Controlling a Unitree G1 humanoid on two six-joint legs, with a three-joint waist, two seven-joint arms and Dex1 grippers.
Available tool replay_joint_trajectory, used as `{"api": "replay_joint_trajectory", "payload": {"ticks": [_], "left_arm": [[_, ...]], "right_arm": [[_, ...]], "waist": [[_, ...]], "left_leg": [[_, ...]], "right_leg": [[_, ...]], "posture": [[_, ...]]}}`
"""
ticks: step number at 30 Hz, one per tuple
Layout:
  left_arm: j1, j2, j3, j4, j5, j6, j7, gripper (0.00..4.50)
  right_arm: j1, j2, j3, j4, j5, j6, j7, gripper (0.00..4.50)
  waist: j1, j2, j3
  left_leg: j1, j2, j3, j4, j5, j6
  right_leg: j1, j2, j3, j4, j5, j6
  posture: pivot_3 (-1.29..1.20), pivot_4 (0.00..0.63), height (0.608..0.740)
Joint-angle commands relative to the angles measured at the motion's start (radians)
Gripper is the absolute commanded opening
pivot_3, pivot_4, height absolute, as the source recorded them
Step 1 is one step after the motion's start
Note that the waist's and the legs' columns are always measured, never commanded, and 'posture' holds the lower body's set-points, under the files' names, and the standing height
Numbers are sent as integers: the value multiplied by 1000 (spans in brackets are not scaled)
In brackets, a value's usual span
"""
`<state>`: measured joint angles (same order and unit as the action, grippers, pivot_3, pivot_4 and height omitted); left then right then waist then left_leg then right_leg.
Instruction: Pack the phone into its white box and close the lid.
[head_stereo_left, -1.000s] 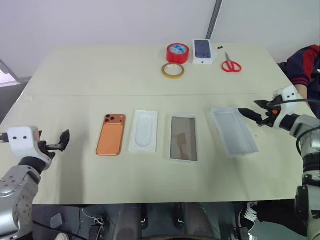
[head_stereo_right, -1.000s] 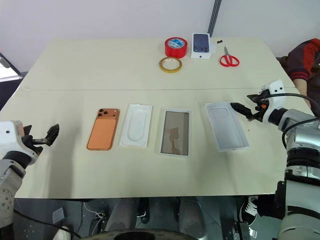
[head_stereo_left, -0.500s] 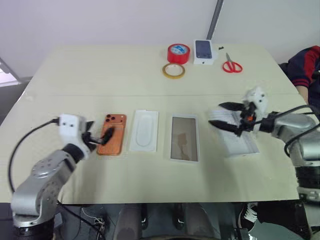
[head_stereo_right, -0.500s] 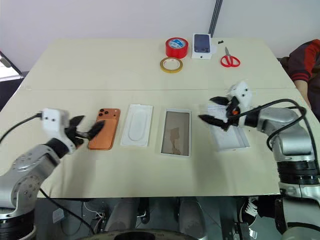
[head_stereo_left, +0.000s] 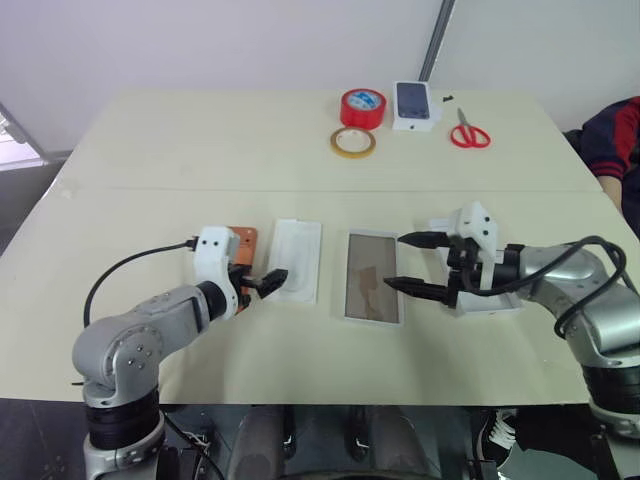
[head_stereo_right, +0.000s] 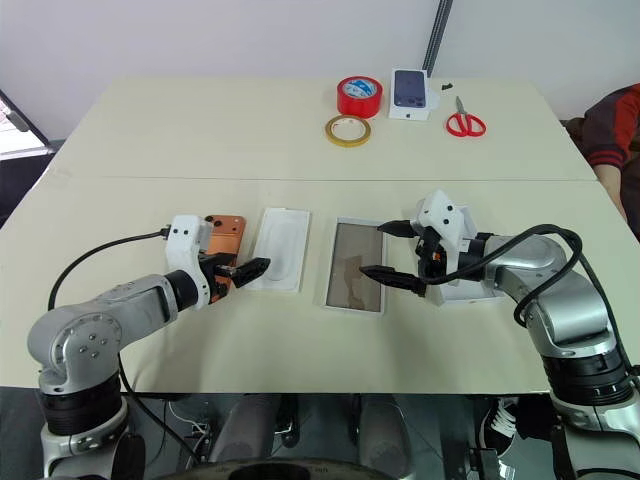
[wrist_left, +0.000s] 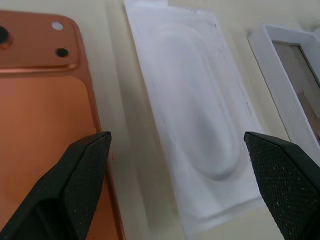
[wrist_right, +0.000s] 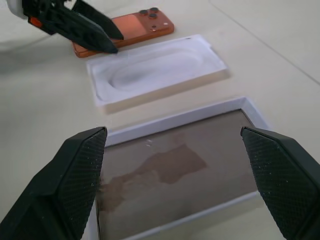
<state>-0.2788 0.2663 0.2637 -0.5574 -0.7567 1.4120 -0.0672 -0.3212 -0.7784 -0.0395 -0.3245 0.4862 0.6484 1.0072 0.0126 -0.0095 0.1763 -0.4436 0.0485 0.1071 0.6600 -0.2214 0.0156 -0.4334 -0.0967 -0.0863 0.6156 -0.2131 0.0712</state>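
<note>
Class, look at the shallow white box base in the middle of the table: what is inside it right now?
The white box holds nothing: its brownish-grey floor shows, with a darker blotch. The phone and the liner lie outside on the table.

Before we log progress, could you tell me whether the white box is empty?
Empty: the white box shows its bare brownish floor; the phone lies outside.

No legible text, labels, brands or numbers anywhere.
</note>
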Motion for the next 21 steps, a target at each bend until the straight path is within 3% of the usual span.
{"api": "replay_joint_trajectory", "payload": {"ticks": [1,9,13,18,21], "left_arm": [[-43,-51,42,13,-13,61,26,4469],[-74,-117,49,51,10,122,27,4469],[-80,-127,64,60,32,123,34,2773],[-91,-156,106,60,36,144,29,146],[-109,-174,142,57,38,150,28,26]], "right_arm": [[-13,6,12,-53,18,-4,-3,4474],[-9,-21,107,-129,-25,3,-10,4474],[-2,-40,168,-153,-62,-5,-1,4500],[-14,-72,275,-184,-135,41,-13,4500],[-27,-75,323,-200,-166,85,-34,4500]], "waist": [[0,0,0],[1,0,0],[1,0,0],[1,0,0],[0,0,0]], "left_leg": [[0,0,0,0,0,0],[0,-1,-1,1,0,0],[0,0,-2,2,0,0],[0,0,-2,2,0,0],[0,0,-2,2,0,0]], "right_leg": [[0,0,0,0,0,0],[1,0,-1,0,0,0],[1,0,-1,0,0,0],[1,0,-1,0,0,0],[1,-1,-1,0,0,0]], "posture": [[0,150,736],[0,150,736],[0,150,736],[0,150,736],[0,150,736]]}}
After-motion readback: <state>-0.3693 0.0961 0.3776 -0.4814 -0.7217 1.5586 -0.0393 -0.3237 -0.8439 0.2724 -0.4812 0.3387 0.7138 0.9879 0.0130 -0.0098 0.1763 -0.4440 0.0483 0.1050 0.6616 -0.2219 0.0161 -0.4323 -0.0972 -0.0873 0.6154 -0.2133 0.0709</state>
